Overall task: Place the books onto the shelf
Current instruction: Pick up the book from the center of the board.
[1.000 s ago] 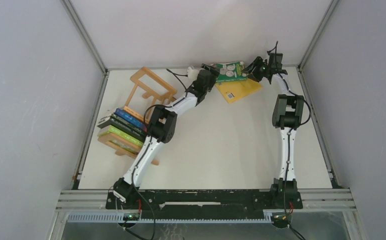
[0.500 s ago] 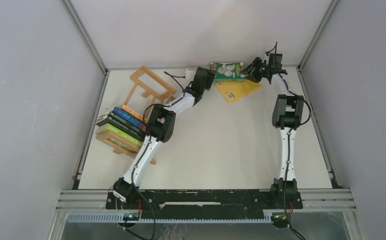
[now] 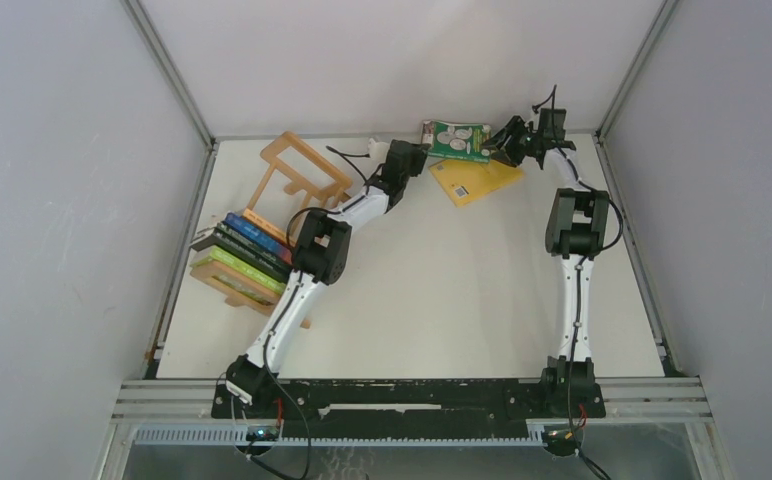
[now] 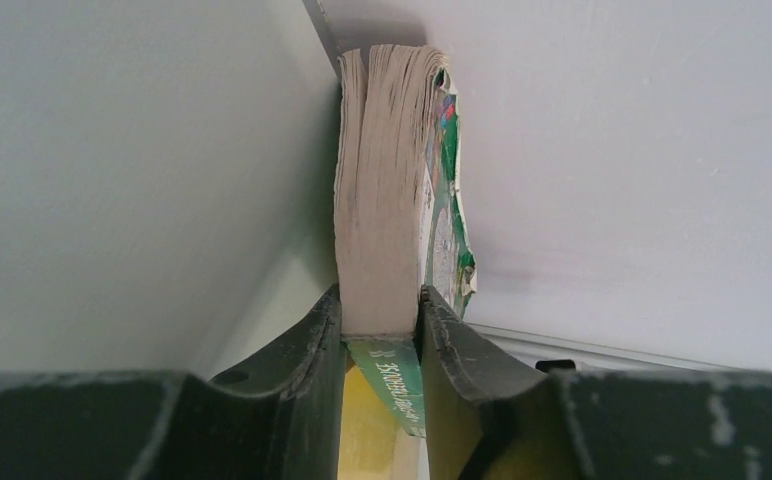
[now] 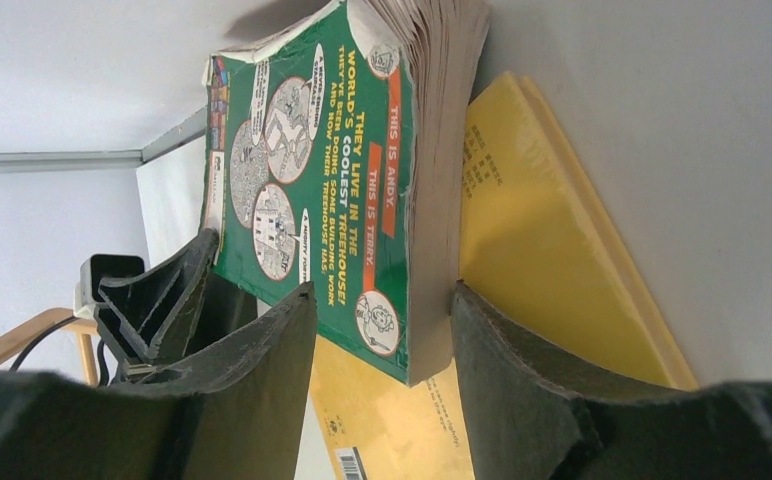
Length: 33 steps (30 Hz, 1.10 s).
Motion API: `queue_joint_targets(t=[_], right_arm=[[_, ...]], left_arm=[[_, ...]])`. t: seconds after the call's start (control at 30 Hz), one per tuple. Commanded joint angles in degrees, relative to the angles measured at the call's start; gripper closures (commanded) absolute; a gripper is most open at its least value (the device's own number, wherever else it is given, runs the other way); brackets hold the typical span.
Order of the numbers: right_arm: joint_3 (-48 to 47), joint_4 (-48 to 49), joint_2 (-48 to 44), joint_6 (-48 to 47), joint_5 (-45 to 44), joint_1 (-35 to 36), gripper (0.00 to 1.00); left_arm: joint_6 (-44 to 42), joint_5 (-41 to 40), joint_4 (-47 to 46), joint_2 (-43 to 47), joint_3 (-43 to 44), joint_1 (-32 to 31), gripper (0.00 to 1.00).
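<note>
The green book with white circles (image 3: 455, 140) is held up off the table at the back wall, between both arms. My left gripper (image 3: 420, 152) is shut on its page edge (image 4: 382, 200); both fingers press the paper block in the left wrist view (image 4: 380, 300). From the other side, my right gripper (image 3: 503, 140) is part open around a corner of the same book (image 5: 332, 170). A yellow-orange book (image 3: 475, 180) lies flat on the table under it (image 5: 542, 260). The wooden shelf (image 3: 297, 170) stands at the left.
Several books (image 3: 242, 255) lean stacked on the near end of the shelf. The white back wall is right behind the held book. The left gripper (image 5: 152, 300) shows in the right wrist view, beyond the book's far end.
My left gripper has gone from open to shut on the green book's page edge. The book has tipped up a little closer to the back wall. The right gripper has stayed put.
</note>
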<state>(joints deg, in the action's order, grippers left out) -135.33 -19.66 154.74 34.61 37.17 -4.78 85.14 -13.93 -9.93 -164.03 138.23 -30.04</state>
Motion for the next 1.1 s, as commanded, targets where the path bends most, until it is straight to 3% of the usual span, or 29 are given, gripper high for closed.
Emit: queue_joint_targets(t=[0.0,0.07,0.6,1.07], right_arm=[[3.47,-3.12,-3.77,-0.36,0.59,-0.06,0.4],[4.62,-3.83,-5.16,-1.64,-0.43,-0.06,0.39],[18.33,-6.77,-24.56,-15.96,-21.08,2.69,0.34],[45.1,10.03,-47.41,-35.67,-37.15,15.71,0.34]], left_arm=[[-1.48,0.04,-1.66,3.56,0.9,-0.89,0.96],[-1.96,-0.21,-1.41,4.52,0.46,-1.14,1.0],[-10.44,1.48,2.31,15.07,-2.87,-2.42,1.0],[-19.64,7.28,12.06,23.98,-4.35,-3.35,1.0]])
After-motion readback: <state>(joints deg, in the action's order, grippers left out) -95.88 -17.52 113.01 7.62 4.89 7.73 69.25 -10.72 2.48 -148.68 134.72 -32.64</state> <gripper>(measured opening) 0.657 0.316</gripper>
